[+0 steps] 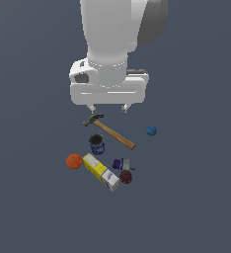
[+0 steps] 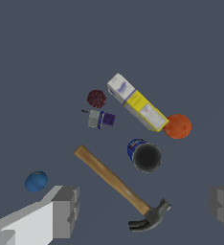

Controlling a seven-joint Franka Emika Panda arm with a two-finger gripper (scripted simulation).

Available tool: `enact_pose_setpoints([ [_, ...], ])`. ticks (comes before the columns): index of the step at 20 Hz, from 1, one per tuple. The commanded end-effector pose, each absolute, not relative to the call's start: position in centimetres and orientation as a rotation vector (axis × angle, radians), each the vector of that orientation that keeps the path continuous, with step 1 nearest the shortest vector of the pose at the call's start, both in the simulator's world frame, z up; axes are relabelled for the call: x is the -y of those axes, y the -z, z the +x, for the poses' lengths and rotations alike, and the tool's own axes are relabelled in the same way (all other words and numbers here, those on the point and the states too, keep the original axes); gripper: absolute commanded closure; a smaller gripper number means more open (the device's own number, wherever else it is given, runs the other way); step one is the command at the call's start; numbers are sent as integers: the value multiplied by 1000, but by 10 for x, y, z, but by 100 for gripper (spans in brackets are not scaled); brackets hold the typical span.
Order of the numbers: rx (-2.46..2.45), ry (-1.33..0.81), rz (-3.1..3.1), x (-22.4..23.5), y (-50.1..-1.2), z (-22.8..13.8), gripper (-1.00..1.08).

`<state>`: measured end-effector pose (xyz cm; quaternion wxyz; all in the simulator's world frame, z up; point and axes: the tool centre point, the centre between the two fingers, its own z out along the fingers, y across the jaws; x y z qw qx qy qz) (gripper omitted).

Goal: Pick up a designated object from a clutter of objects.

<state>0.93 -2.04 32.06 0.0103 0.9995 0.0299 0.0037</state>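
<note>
Pretty flat, even light in both views, kinda dim against the dark grey-blue floor (image 1: 33, 207). No cast shadows or glare anywhere. Renders are low-res and soft, so small things like the purple-grey item (image 1: 121, 163) look blocky. No edge distortion.

Background: uniform dark slate-blue tabletop (image 1: 33, 207) fills both views. No walls, furniture or windows visible. Lighting flat, even; shadows faint.

The arm is glossy white, a thick rounded column with a grey disc-shaped joint cap on one side. Below it sits a wide, flat white hand housing with a dark recess. The end effector (image 1: 107, 107) carries two short light-grey blocky fingers (image 2: 66, 210) with ribbed pads.
</note>
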Motion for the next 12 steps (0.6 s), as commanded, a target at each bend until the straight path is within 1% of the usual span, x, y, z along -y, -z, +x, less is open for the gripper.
enact_pose_setpoints([
  [1, -150, -9, 3115, 19, -315, 14, -92],
  [12, -570, 3, 3055, 9, -272, 48, -92],
])
